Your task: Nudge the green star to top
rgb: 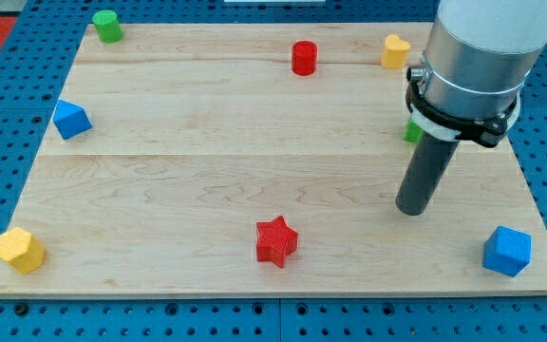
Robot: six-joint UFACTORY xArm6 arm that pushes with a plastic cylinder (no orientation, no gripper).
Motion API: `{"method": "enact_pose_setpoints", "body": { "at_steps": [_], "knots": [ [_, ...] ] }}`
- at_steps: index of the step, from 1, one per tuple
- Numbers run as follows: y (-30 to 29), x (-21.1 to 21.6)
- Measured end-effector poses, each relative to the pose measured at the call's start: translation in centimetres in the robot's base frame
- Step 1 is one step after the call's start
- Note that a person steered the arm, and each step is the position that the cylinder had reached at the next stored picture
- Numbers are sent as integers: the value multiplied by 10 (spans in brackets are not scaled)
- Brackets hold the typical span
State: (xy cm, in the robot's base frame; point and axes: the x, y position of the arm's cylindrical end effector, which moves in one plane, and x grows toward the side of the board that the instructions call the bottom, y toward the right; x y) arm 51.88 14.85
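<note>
Wooden board (254,142) holds eight blocks, two per colour; my tip (412,211), gripping nothing, stands below green block (412,132).

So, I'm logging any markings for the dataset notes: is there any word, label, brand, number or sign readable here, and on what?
None: no readable text anywhere in the view.
Board: bare wood, no print.
Blocks, e.g. red star, green star (mostly hidden behind the arm): plain colours, no marks.
Arm housing and my tip: no label visible.
</note>
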Motion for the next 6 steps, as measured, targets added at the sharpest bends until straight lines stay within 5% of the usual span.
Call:
{"method": "enact_pose_setpoints", "body": {
  "at_steps": [3,6],
  "knots": [
    [59,-72],
    [33,-125]
  ]
}}
